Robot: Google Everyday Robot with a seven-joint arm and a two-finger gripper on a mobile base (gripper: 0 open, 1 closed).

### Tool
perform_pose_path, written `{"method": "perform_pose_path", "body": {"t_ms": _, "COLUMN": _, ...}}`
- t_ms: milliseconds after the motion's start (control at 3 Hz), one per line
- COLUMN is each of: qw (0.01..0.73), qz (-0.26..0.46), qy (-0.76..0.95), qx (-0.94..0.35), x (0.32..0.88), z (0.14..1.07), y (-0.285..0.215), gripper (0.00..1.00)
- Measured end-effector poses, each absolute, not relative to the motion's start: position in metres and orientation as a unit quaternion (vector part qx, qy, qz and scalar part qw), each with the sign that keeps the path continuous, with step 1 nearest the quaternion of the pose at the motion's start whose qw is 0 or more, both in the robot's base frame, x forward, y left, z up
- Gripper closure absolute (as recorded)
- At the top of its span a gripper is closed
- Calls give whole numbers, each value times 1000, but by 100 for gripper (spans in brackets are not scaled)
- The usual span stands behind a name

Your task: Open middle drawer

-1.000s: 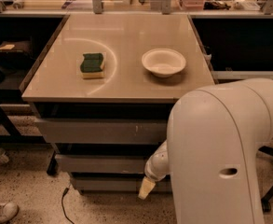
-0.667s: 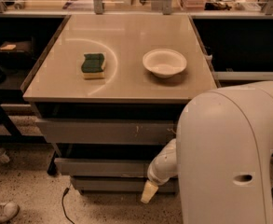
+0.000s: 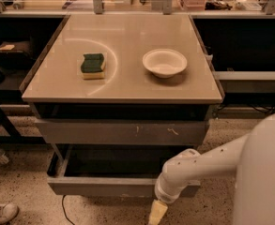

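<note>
1. Middle drawer (image 3: 123,186) stands open, under table (image 3: 127,32), toward 6 o'clock.
2. Gripper (image 3: 156,213) just below drawer front, 5 o'clock; grip state: can't tell.
3. Sponge (image 3: 93,65) at 9 o'clock of bowl (image 3: 164,62).

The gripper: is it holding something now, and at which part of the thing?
It cannot be told. The gripper is low in front of the open middle drawer, near the right end of its front panel, its tip below the panel's lower edge.

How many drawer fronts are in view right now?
2: the scratched front under the tabletop, and the pulled-out middle drawer below it, with the gripper just in front. Another may be hidden underneath.
</note>
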State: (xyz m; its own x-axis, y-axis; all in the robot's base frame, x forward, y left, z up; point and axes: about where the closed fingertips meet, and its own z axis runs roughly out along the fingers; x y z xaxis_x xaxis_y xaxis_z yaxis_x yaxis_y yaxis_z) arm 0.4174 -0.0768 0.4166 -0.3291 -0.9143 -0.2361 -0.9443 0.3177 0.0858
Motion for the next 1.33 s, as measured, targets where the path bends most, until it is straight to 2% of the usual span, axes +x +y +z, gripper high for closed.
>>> {"method": "perform_pose_path", "body": {"t_ms": 333, "qw": 31, "qz": 136, "qy": 794, "qx": -591, "x": 381, "z": 440, "y": -89, "gripper": 0}}
{"method": "perform_pose_path", "body": {"t_ms": 1333, "qw": 36, "qz": 119, "qy": 791, "qx": -600, "x": 411, "z": 411, "y": -79, "gripper": 0}}
